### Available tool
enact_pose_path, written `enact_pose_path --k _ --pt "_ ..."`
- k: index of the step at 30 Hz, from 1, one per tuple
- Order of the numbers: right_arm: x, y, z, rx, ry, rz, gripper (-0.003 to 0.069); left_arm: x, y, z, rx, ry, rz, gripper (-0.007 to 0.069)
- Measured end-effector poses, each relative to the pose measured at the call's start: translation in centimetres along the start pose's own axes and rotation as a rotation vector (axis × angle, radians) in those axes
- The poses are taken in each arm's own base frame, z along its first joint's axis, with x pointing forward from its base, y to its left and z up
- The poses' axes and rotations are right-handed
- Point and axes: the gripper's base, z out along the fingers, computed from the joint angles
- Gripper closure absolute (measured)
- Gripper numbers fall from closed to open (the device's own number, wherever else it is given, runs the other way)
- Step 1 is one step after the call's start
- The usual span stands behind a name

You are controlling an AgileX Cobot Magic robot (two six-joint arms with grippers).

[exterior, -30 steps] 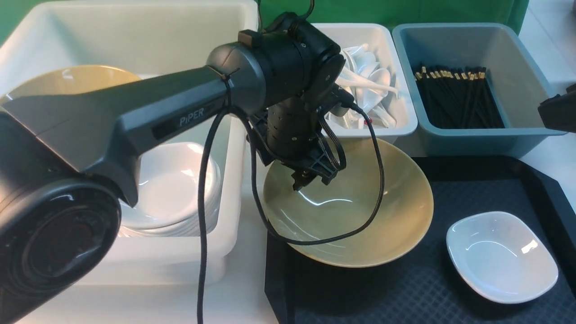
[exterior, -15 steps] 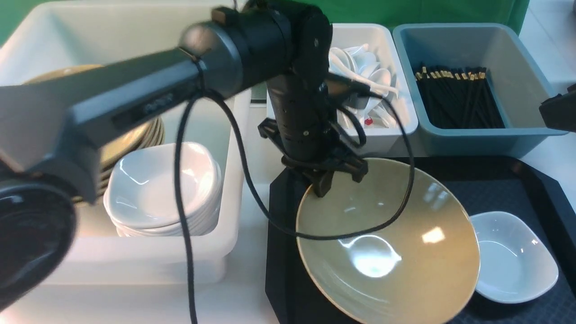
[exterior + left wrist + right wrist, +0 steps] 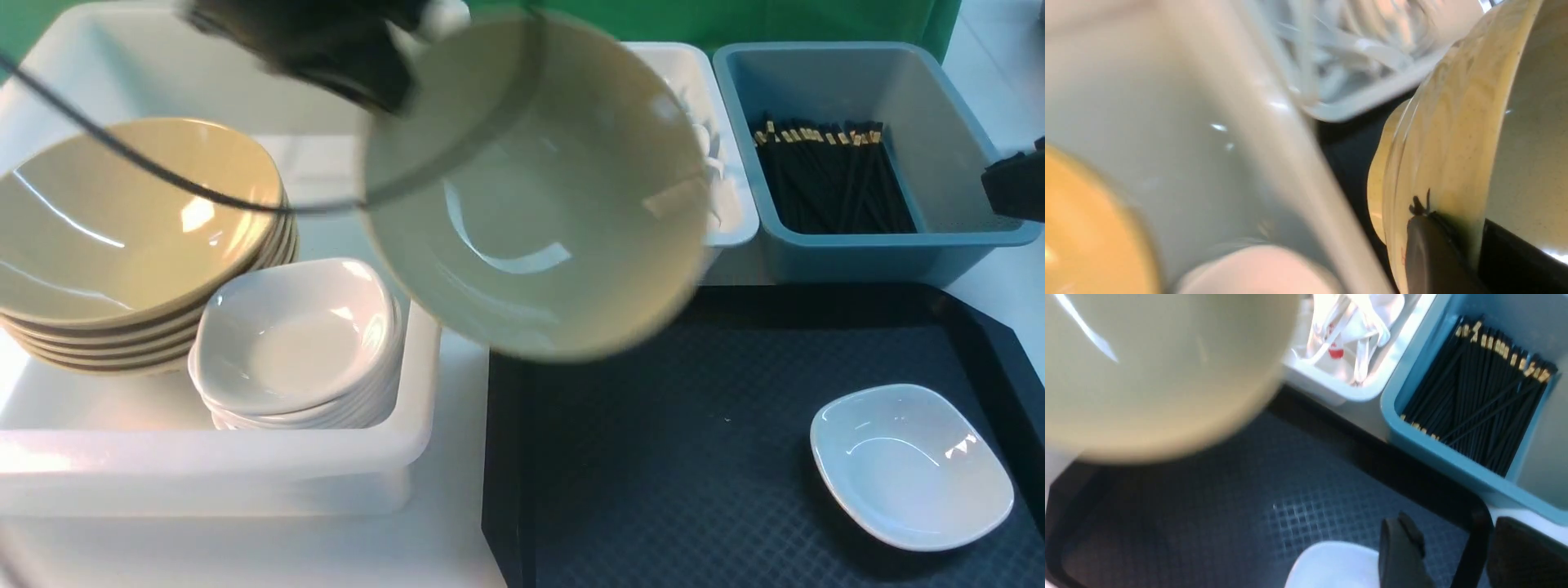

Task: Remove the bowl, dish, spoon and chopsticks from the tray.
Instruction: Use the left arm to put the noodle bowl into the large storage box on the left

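The tan bowl (image 3: pixel 535 188) hangs tilted in the air over the gap between the big white tub and the black tray (image 3: pixel 653 457), blurred by motion. My left gripper (image 3: pixel 390 94) is shut on its rim at the upper left. The left wrist view shows the rim (image 3: pixel 1453 143) pinched between the gripper's (image 3: pixel 1457 224) two fingers. The small white dish (image 3: pixel 910 465) lies at the tray's near right. My right gripper (image 3: pixel 1453 526) stands open above the tray's far right corner, beside the dish (image 3: pixel 1331 563), holding nothing. No spoon or chopsticks show on the tray.
The large white tub (image 3: pixel 408 441) on the left holds a stack of tan bowls (image 3: pixel 122 220) and a stack of white dishes (image 3: pixel 302 343). Behind the tray stand a small white tub (image 3: pixel 727 163) of white cutlery and a grey-blue tub (image 3: pixel 898 253) of black sticks (image 3: pixel 833 180).
My left gripper closed on the bowl's rim, tipped the bowl up and carried it off the tray, up and to the left. The right gripper and the dish stayed put.
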Motion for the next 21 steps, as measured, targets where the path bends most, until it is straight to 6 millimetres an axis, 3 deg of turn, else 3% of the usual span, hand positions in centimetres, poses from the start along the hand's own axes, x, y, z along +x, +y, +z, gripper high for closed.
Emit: enact_pose_path --k 2,3,4,5,9,13,15,18,21 --pt "-0.1 0.0 0.0 -0.003 -0.010 0.004 0.0328 0.1 3.0 -2.3 -0.058 -0.055 -0.078 0.0614" --pt "-0.1 0.1 0.0 -0.007 -0.015 0.008 0.0328 0.6 5.6 -4.2 -0.118 -0.098 -0.148 0.0614" --pt "-0.1 0.1 0.0 -0.007 -0.015 0.007 0.0328 0.6 5.9 -4.4 -0.126 -0.102 -0.156 0.0614" --pt "-0.2 0.1 0.0 -0.008 -0.018 0.008 0.0328 1.4 8.5 -5.7 -0.187 -0.121 -0.231 0.0614" --pt "-0.2 0.1 0.0 -0.008 -0.020 0.009 0.0328 3.8 14.1 -7.0 -0.296 -0.114 -0.400 0.0614" --pt "-0.3 0.0 0.0 -0.005 -0.033 0.009 0.0328 5.4 16.8 -6.4 -0.334 -0.098 -0.484 0.0614" --pt "-0.4 0.0 0.0 -0.002 -0.046 0.009 0.0328 6.3 18.8 -4.8 -0.355 -0.093 -0.525 0.0613" --pt "-0.4 0.0 0.0 -0.002 -0.048 0.008 0.0328 6.7 19.9 -3.4 -0.359 -0.083 -0.530 0.0606" --pt "-0.4 0.0 0.0 -0.002 -0.048 0.008 0.0328 7.4 21.1 -1.7 -0.357 -0.026 -0.519 0.0543"
